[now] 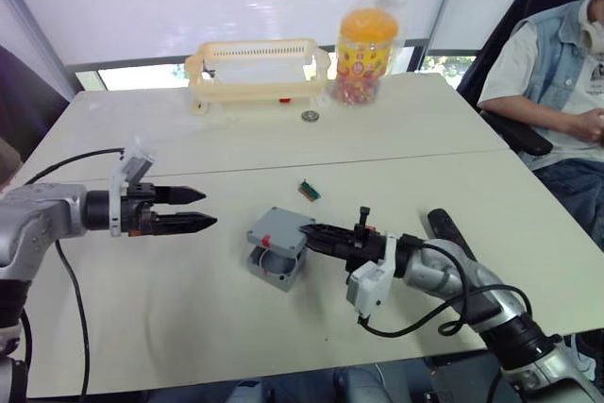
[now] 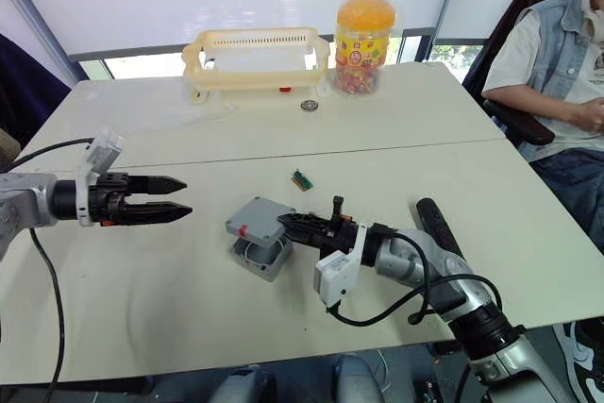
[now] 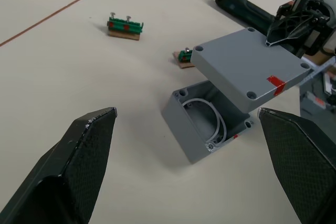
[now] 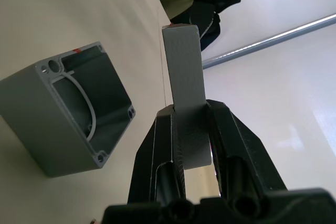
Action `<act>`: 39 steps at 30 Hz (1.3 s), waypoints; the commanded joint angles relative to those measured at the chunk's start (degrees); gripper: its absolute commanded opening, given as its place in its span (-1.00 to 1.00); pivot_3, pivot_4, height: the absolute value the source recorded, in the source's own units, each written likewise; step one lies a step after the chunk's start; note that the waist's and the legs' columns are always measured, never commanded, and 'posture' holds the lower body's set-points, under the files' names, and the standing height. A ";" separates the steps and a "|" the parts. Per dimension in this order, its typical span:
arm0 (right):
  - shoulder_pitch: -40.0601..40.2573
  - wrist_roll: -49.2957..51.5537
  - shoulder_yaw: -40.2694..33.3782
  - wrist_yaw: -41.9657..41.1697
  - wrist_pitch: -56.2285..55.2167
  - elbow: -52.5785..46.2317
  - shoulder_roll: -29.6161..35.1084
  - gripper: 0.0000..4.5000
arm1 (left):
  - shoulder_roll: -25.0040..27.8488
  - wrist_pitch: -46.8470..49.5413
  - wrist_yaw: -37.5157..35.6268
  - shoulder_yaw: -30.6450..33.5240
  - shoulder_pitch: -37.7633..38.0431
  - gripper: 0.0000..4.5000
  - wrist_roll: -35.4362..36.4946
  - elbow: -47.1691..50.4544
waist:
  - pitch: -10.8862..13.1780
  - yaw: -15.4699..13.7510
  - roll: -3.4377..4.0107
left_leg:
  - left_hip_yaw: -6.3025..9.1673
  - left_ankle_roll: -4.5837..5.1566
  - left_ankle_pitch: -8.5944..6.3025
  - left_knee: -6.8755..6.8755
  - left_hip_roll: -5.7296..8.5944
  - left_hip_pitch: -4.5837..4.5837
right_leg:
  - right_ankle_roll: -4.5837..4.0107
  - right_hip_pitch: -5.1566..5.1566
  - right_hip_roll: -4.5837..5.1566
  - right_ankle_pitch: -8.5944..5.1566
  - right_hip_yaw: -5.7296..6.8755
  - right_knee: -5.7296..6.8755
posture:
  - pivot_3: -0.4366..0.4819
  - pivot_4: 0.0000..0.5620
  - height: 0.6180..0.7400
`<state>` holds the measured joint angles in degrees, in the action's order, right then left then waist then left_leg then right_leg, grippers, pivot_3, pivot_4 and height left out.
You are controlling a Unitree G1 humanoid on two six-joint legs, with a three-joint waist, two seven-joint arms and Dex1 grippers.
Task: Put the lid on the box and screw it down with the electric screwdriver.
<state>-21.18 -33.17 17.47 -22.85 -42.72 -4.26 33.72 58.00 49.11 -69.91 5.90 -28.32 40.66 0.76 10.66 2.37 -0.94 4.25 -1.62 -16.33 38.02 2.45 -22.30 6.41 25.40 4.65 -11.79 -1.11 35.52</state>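
Observation:
The grey lid (image 1: 279, 226) hangs tilted just above the open grey box (image 1: 274, 269) at the table's middle, held by its right edge in my right gripper (image 1: 310, 231), which is shut on it. In the right wrist view the lid (image 4: 184, 72) stands edge-on between the two black fingers (image 4: 164, 135). The box (image 3: 202, 124) shows a white wire loop inside. To the left of the box, my left gripper (image 1: 209, 209) hovers open and holds nothing. The black electric screwdriver (image 2: 429, 219) lies on the table behind my right forearm.
A small green-brown block (image 1: 309, 190) lies just beyond the box, and another block (image 3: 125, 25) lies further off. A yellow basket (image 1: 255, 68), a candy jar (image 1: 365, 44) and a small ring (image 1: 310, 116) sit at the back. A person (image 1: 557, 73) sits at the right.

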 commanded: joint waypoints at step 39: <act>-5.51 -12.00 5.54 8.43 -7.26 9.00 -0.16 -0.78 | -7.40 0.85 4.02 -1.16 -2.80 0.97 -1.81 2.68 | -0.01 0.01 -0.01 | 0.02 -0.02 0.02 0.08 0.00 0.04 | 0.00 -0.03 0.00 0.00 -0.01 0.10 | -0.05 -0.47 1.00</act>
<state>-26.44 -44.78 22.51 -14.70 -49.24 5.74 33.05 50.57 50.36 -66.00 3.08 -31.09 38.17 2.43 10.65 2.38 -0.95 4.27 -1.65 -16.31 38.09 2.45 -22.26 6.41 25.37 4.65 -11.79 -1.12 35.62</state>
